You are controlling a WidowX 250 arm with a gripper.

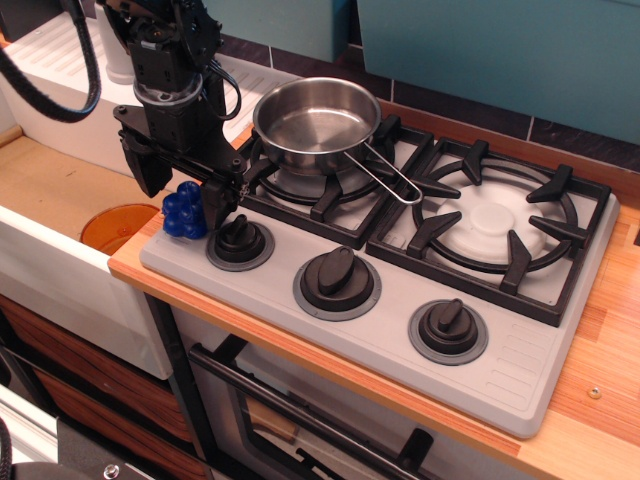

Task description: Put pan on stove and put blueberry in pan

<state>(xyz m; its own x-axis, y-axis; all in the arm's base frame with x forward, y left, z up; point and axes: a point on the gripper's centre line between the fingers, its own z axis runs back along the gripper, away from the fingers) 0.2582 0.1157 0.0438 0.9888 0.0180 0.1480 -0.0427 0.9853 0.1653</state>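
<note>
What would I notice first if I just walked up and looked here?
Probably the shiny pan, sitting empty on the stove's back-left burner. Next, the black gripper at the stove's left corner, its fingers on either side of the bright blue blueberry. Three black knobs line the front.

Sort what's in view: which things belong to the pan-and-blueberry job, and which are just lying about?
Job: pan on the stove's left burner; blueberry at the stove's left corner; pincer open around it.
Lying about: orange disc, white rack.
</note>
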